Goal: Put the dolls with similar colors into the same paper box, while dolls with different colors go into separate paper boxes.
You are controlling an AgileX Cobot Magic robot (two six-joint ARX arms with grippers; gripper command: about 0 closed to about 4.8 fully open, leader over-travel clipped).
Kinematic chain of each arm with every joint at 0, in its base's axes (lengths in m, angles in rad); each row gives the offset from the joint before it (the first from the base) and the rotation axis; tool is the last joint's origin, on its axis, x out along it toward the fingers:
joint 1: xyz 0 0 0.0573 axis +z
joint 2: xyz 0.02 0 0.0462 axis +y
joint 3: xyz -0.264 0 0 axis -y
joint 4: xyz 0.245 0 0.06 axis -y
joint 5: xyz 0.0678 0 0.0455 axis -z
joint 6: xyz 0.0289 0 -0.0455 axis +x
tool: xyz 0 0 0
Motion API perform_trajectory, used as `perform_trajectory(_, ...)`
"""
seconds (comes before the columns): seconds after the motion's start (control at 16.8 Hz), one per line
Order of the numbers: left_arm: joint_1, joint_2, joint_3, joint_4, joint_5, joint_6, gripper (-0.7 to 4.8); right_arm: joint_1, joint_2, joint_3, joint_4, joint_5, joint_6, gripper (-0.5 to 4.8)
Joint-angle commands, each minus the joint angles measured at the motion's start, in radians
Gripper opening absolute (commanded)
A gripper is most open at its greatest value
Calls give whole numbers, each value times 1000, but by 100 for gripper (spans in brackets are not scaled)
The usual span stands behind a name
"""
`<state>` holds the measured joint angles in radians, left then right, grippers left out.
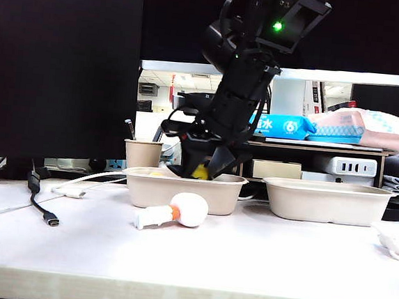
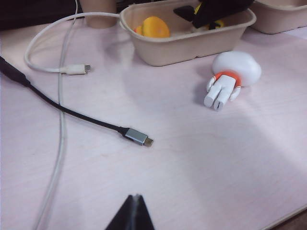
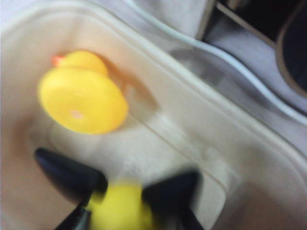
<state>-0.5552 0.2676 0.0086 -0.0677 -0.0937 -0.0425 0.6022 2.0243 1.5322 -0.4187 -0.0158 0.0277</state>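
- Dolls first: the yellow black-eared figure [image 3: 120, 207] sits between the fingers of my right gripper [image 1: 199, 169], low inside the left paper box [image 1: 140, 186]; the wrist picture is blurred, and I cannot tell whether the fingers press it or have let go.
- Yellow rubber duck [image 3: 82, 93] lies in the same box, toward the end away from my fingers, apart from the figure, near the box wall.
- White round-headed figure [image 1: 180, 212] with its orange collar lies on its side on the desk [image 1: 245, 265], just in front of that box's front wall, not in any box.
- Right paper box [image 1: 328, 201] stands just to the right, nearer the desk's right edge; only a narrow gap lies between the two boxes.
- My left gripper [image 2: 132, 214] hangs low over the desk's front left part, its tips pressed together on nothing.
- A black cable [image 2: 72, 112] with a metal plug and a white cable [image 2: 53, 67] cross the left side of the desk, near the left box's end.
- A beige cup [image 1: 142, 153] stands behind that box's left end.
- The desk's front strip, between the white figure and the front edge, is open.
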Motion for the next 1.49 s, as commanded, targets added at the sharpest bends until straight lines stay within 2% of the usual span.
perform_trajectory(0.06,2,0,1,9,4,-2,-5,5,-10,19,10,2,7,244)
perform_trajectory(0.18,2,0,1,9,4,-2,-5,5,-28,19,-47,-9,23,274)
perform_trajectory(0.36,2,0,1,9,4,-2,-5,27,-53,19,-253,-98,30,275)
perform_trajectory(0.48,2,0,1,9,4,-2,-5,94,-53,15,-342,-94,-54,285)
perform_trajectory(0.66,2,0,1,9,4,-2,-5,148,-53,16,-336,-82,-108,297)
perform_trajectory(0.83,2,-1,1,9,4,-2,-5,154,-53,16,-328,2,-107,298)
perform_trajectory(1.07,2,-20,1,9,4,-2,-5,104,-53,16,-318,19,-107,297)
perform_trajectory(1.25,2,-29,1,8,4,-2,-5,45,-53,20,-223,78,-108,297)
perform_trajectory(1.49,2,-29,1,9,4,-2,-5,-2,-53,100,-248,77,-106,297)
